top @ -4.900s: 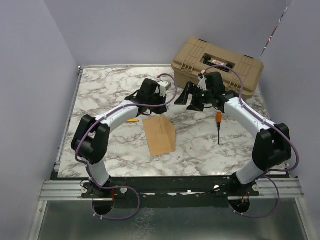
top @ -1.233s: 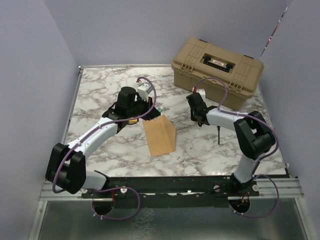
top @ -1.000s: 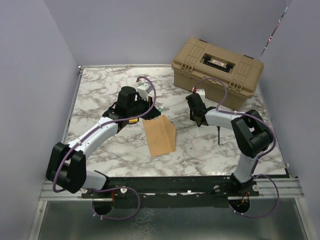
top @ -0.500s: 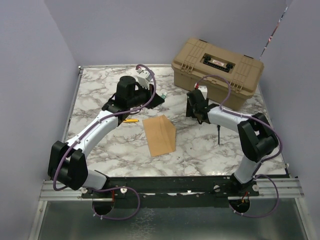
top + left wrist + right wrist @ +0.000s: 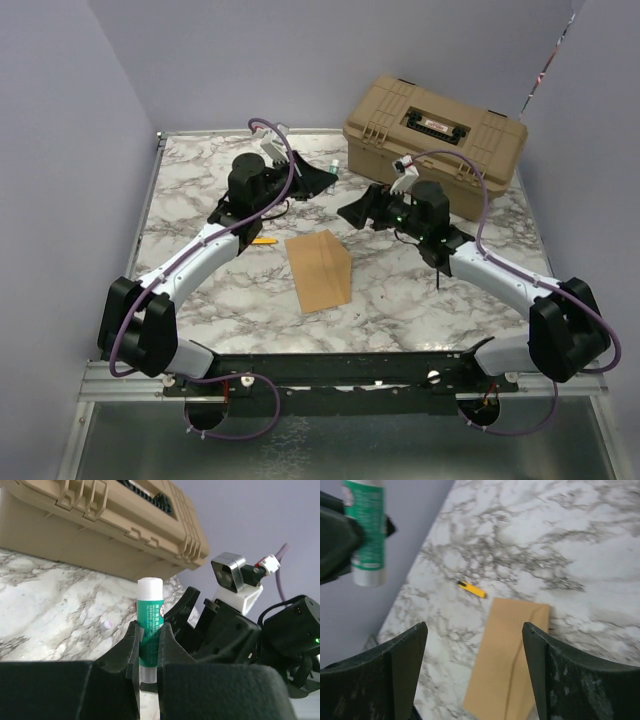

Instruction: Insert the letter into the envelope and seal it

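The kraft-brown envelope [image 5: 320, 270] lies flat on the marble table [image 5: 200, 170], a crease along its right side; it also shows in the right wrist view [image 5: 515, 660]. The letter is not in view. My left gripper [image 5: 318, 173] is raised behind the envelope and shut on a green glue stick [image 5: 150, 625] with a white cap, held upright. The stick also shows in the right wrist view [image 5: 367, 530]. My right gripper [image 5: 360, 210] is open and empty, above the table to the right of the envelope's far end, facing the left gripper.
A tan toolbox [image 5: 435, 125] stands at the back right. A small yellow object [image 5: 263, 240] lies left of the envelope's far corner. A screwdriver tip [image 5: 438, 280] shows under the right forearm. Walls close in the table on the left and at the back.
My left gripper has lifted the glue stick from beside the envelope straight up. My right arm has swung out and its open gripper now faces the left gripper.
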You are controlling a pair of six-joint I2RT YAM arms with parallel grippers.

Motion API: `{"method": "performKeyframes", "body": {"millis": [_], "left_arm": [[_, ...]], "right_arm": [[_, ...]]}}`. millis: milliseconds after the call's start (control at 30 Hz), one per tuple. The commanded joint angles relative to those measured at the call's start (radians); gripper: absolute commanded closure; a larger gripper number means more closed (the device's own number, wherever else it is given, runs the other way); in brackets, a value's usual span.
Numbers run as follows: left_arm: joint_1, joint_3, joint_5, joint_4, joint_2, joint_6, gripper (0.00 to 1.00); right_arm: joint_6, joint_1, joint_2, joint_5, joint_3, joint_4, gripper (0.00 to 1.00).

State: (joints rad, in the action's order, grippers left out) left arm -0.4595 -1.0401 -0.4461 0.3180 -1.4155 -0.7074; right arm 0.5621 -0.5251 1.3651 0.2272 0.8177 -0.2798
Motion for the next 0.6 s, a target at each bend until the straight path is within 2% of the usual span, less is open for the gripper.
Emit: {"method": "performKeyframes", "body": {"millis": [0, 200, 333, 500, 567], "left_arm": [[0.001, 0.019, 0.064, 0.139, 0.031, -0.144, 1.00], [-0.001, 0.062, 0.072, 0.213, 0.045, -0.194, 1.00], [-0.001, 0.083, 0.059, 0.259, 0.052, -0.208, 1.00], [-0.001, 0.075, 0.063, 0.266, 0.060, -0.208, 1.00], [-0.001, 0.072, 0.060, 0.266, 0.059, -0.214, 1.00]], "right_arm": [[0.111, -0.008, 0.007, 0.217, 0.072, -0.205, 0.18], [0.157, -0.012, 0.089, 0.295, 0.185, -0.205, 0.17], [0.150, -0.012, 0.136, 0.294, 0.275, -0.119, 0.32], [0.143, -0.012, 0.160, 0.313, 0.301, -0.101, 0.53], [0.132, -0.012, 0.156, 0.312, 0.298, -0.105, 0.57]]}}
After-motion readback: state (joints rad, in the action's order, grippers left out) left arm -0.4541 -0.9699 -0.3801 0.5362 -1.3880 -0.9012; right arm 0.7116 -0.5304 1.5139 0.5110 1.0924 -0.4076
